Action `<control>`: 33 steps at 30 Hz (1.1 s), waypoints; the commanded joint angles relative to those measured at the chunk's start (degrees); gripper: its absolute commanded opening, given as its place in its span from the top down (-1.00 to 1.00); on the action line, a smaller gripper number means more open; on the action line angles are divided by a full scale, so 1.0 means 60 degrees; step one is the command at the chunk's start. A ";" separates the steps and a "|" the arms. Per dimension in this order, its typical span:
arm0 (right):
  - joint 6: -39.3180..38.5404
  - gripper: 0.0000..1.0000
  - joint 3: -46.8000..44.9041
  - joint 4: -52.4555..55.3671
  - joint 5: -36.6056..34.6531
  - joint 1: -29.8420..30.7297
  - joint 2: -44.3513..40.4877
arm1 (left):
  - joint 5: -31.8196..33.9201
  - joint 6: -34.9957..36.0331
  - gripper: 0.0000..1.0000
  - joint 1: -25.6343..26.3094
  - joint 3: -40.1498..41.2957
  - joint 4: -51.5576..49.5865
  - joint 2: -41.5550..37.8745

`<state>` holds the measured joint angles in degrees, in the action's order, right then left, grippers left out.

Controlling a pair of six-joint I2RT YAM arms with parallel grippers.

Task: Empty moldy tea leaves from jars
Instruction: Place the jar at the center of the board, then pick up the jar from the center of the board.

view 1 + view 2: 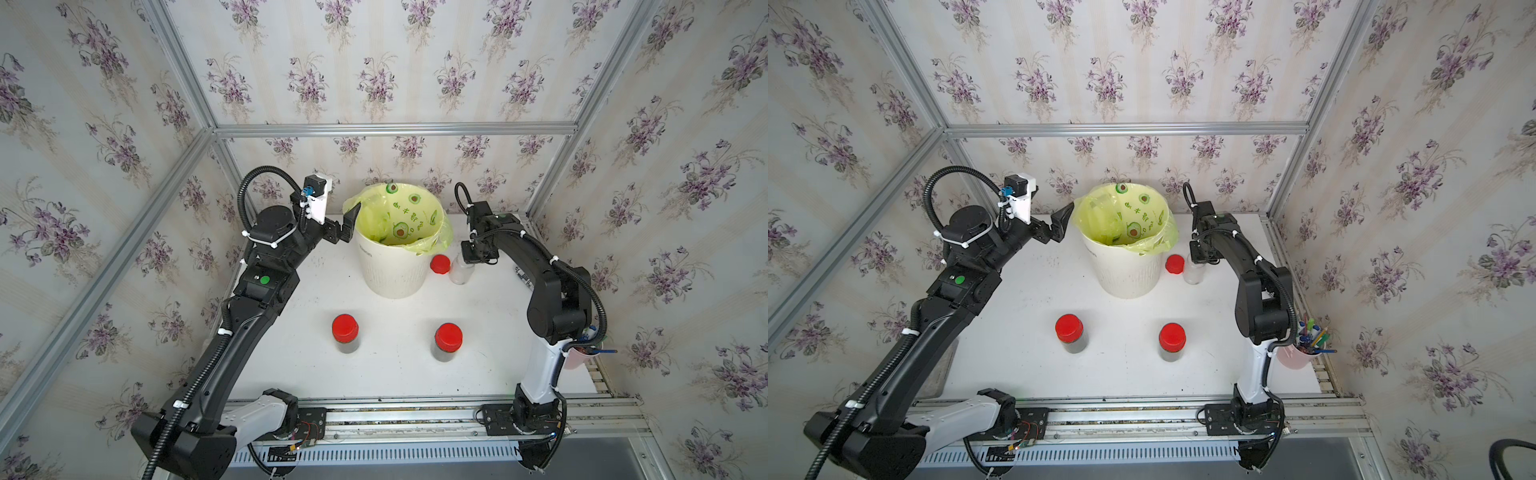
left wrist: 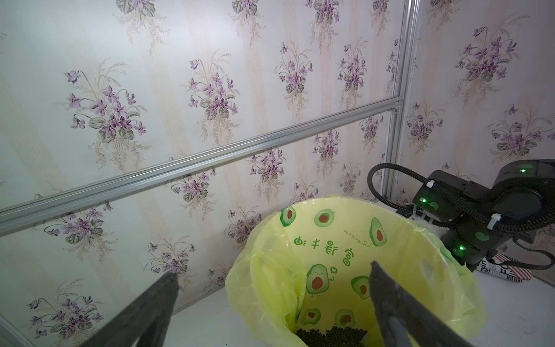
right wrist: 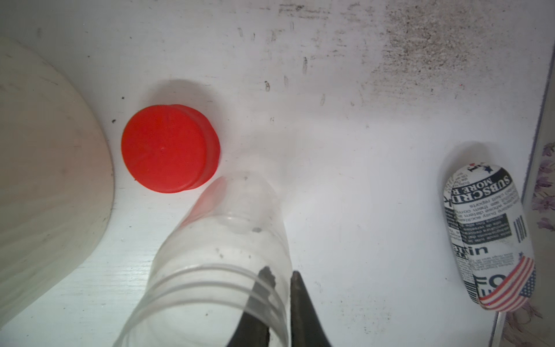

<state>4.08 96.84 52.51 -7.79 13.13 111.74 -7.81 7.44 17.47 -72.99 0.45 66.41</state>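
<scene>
Bin flanked by two grippers, one jar uncapped.
The left gripper (image 1: 350, 227) gapes wide beside the bin (image 1: 390, 270); the right gripper (image 3: 280, 272), narrow, straddles the wall of the open jar (image 3: 222, 240), grip unclear. Two capped jars (image 1: 345, 334) (image 1: 448, 341) stand nearer; a lid (image 1: 440, 264) lies loose; leaves (image 2: 330, 335) sit in the bin.

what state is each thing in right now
bin: lined, tea leaves at bottom
open jar: upright, lid off, nearly empty
loose lid: lying flat beside open jar
capped jar by left arm: upright, lid on, tea leaves inside
capped jar by right arm: upright, lid on, tea leaves inside
left gripper: open, empty
right gripper: fingers straddling open jar's wall, grip unclear
</scene>
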 commanded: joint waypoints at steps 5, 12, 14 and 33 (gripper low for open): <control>0.0038 0.56 0.0018 -0.0011 0.0143 -0.0019 -0.0285 | -0.0150 -0.0009 -0.99 0.0002 -0.0004 0.0109 -0.0024; 0.0070 0.24 -0.0049 -0.0105 0.0577 -0.0020 -0.0743 | -0.0169 0.0026 -0.99 -0.0002 0.0021 0.0116 0.0016; 0.0082 0.10 -0.0042 -0.0168 0.0780 -0.0019 -0.1050 | -0.0175 0.0049 -0.99 0.0002 0.0022 0.0116 0.0047; 0.0799 -0.69 -0.4856 -0.1877 0.3384 0.1055 -0.6804 | -0.0339 0.0144 -0.99 -0.0003 0.0353 0.0633 -0.0154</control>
<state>7.29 69.67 43.22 10.22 18.13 73.58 -9.28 8.54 17.50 -71.22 1.28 65.65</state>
